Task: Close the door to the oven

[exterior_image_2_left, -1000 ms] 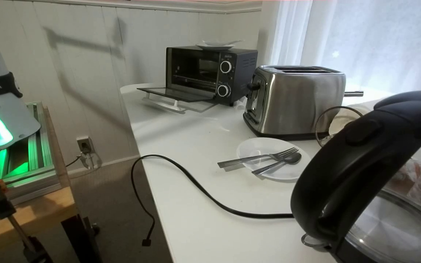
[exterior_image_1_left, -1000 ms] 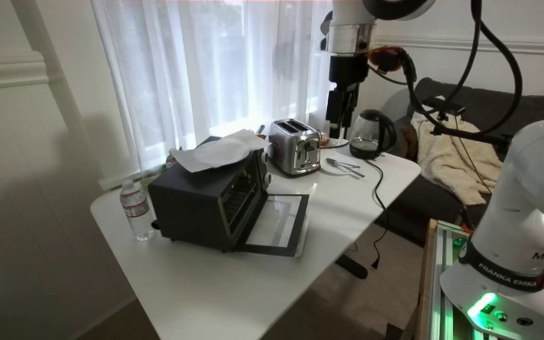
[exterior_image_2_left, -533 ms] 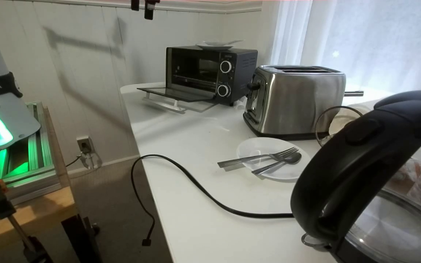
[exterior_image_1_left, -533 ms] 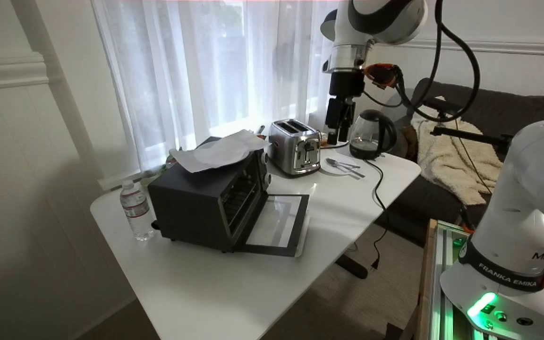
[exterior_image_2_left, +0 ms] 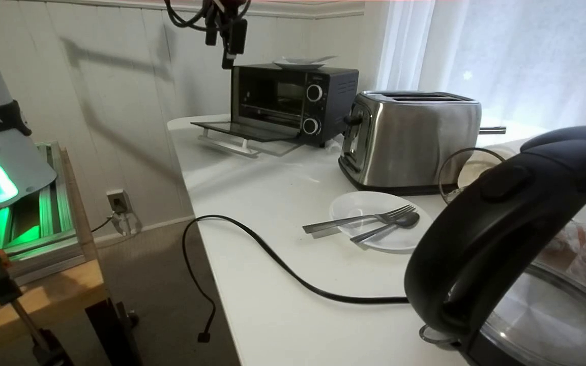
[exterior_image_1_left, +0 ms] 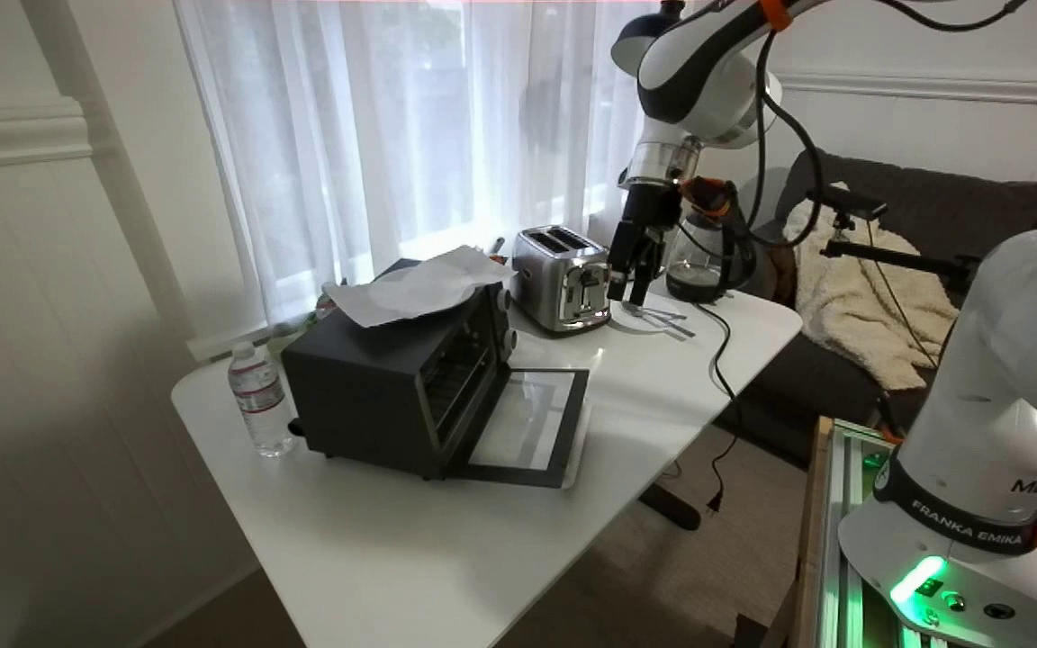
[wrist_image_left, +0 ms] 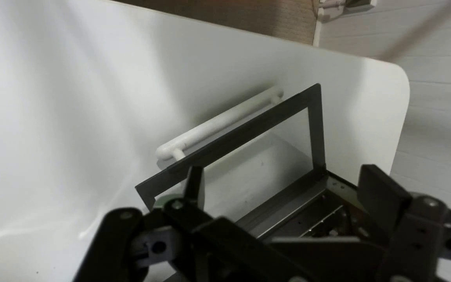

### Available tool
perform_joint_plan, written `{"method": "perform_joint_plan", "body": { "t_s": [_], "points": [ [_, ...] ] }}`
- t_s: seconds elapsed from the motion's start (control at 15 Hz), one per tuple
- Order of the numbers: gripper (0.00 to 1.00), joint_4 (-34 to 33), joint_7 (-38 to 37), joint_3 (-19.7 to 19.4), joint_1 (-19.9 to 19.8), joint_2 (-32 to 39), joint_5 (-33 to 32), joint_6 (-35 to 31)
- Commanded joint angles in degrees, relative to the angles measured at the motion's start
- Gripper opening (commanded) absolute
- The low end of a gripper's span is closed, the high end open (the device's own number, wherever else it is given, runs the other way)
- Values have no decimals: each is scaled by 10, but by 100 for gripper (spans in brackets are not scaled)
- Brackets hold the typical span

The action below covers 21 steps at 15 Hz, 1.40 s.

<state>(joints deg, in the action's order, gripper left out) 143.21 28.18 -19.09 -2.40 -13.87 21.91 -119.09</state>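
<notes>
Tabletop (exterior_image_1_left: 410, 549); open door (exterior_image_1_left: 523, 423); FRANKA EMIKA band (exterior_image_1_left: 967, 525)

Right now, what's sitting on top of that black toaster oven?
A thin white sheet, apparently paper, lies on the black toaster oven, leaving some black top bare. Anything beneath the sheet is covered, so I can't tell.

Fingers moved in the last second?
Yes, down and picture-left. In an exterior view, the fingers now sit lower in the frame against the toaster, and closer to its picture-right edge.
</notes>
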Motion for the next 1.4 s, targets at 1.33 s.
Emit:
{"method": "perform_joint_plan", "body": {
  "t_s": [1.33],
  "points": [
    [100, -51, 160, 69, -115, 279, 428, -122]
  ]
}}
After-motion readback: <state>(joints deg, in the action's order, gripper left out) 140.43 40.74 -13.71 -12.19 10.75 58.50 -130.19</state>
